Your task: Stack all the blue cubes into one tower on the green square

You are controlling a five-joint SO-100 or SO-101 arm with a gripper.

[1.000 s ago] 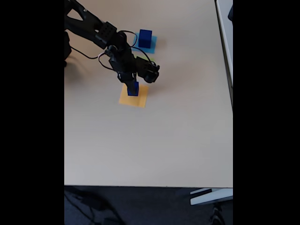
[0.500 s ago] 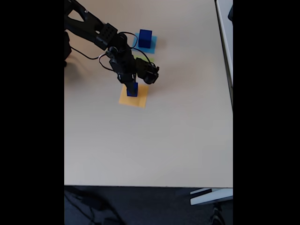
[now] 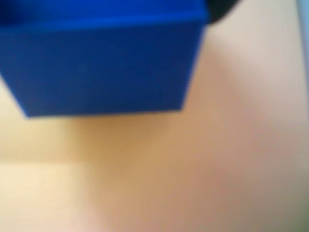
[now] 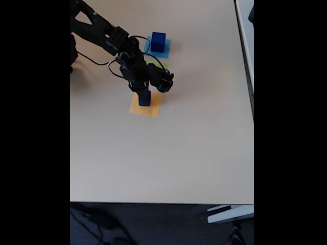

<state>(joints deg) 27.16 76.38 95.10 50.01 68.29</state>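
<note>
A: Wrist view first: a small blue cube (image 3: 104,58) sits right at the lens, blurred, hard-edged, with the orange patch (image 3: 120,159) below it.

B: Is the claw on it?

A: Can't tell here; only a dark bit shows at the top.

B: And the fixed view?

A: The claw (image 4: 144,95) is down at that small blue cube (image 4: 144,98) on the orange patch (image 4: 153,109); whether it grips, I can't tell. A larger blue cube (image 4: 158,41) sits on the light-blue patch (image 4: 166,50). The green square (image 4: 156,64) peeks out behind the arm.

B: Handling?

A: Looks rigid and light, probably smooth-faced. I'd pinch two opposite flat sides, mid-height, squarely. The bench (image 4: 163,153) is otherwise bare.
</note>
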